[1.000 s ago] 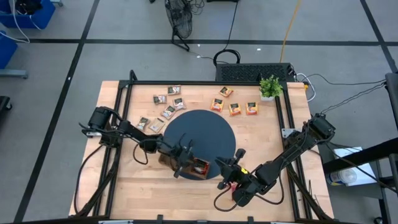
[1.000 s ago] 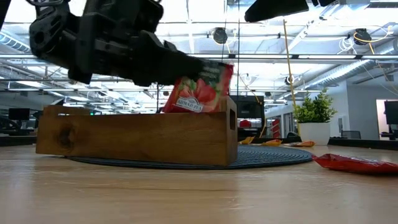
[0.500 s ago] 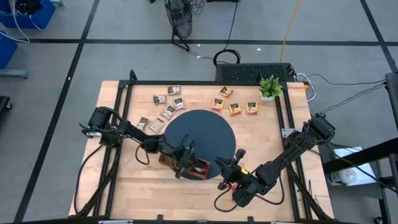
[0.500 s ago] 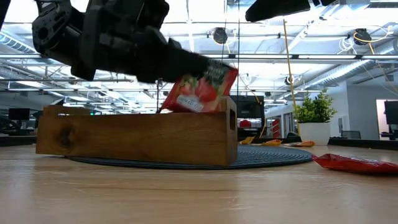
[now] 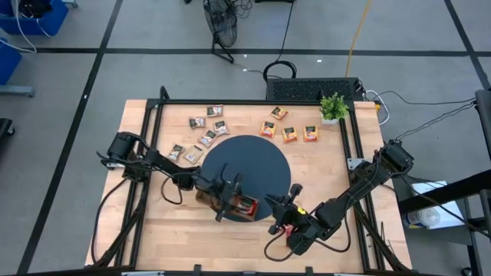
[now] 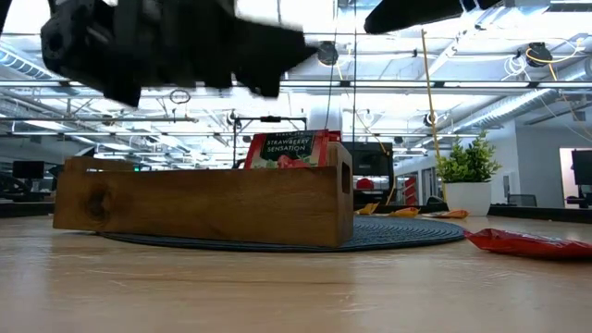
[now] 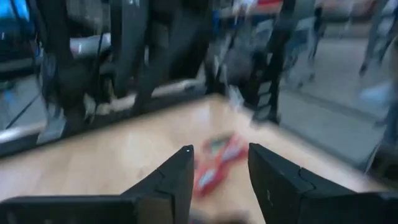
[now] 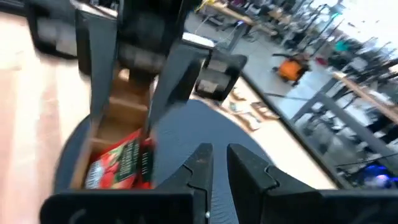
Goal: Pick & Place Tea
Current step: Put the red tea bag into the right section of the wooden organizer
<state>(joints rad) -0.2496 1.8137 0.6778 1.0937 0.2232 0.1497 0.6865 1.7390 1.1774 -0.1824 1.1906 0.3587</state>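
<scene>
Wooden tray [image 6: 203,203] on your table holds the red sachet [image 6: 289,150] upright; your left gripper [image 6: 268,60] hovers just above, jaws parted, empty.

1. "STRAWBERRY SENSATION" stands in white capitals on a dark band across the top of the red tea sachet [image 6: 289,151], which sits upright in the wooden tray [image 6: 203,204], below the left gripper [image 6: 268,48].
2. A smaller line above those words is too fine to read.
</scene>
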